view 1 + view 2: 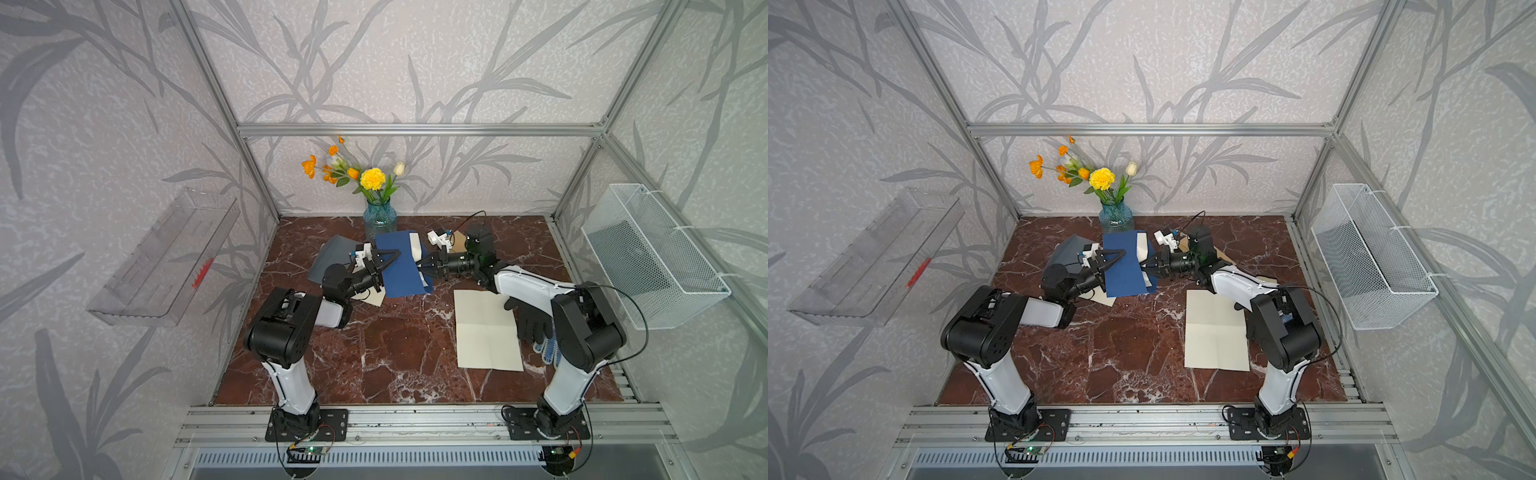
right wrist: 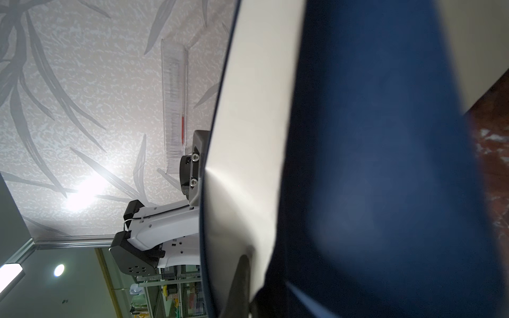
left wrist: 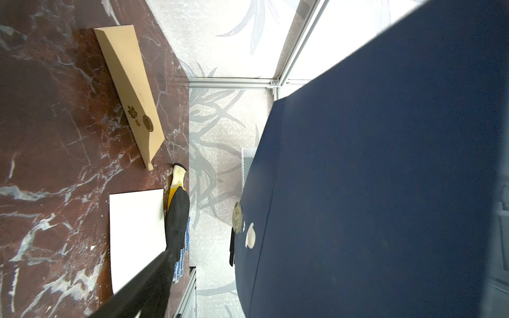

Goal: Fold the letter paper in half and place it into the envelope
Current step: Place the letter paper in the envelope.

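The envelope (image 1: 405, 272) is matt navy paper; the tabletop (image 1: 395, 345) looks like glossy veined marble.

2 arms, left arm (image 1: 291, 382) & right arm (image 1: 567, 388): white link shells w/ thin black seams, black joint housings, black screwed base plates (image 1: 336, 424) at frame bottom. On left gripper (image 1: 390, 259), right gripper (image 1: 420, 267): black fingers, white cam brackets. Black cable (image 1: 644, 324) loops at frame right.

The left arm is bent at the elbow and extended forward, and the left gripper (image 1: 390, 270) is held with its jaws spread wide. Facing it, fingertips toward fingertips, the right gripper (image 1: 419, 266) is clamped on the edge of the envelope (image 1: 405, 280), with its forearm held level.
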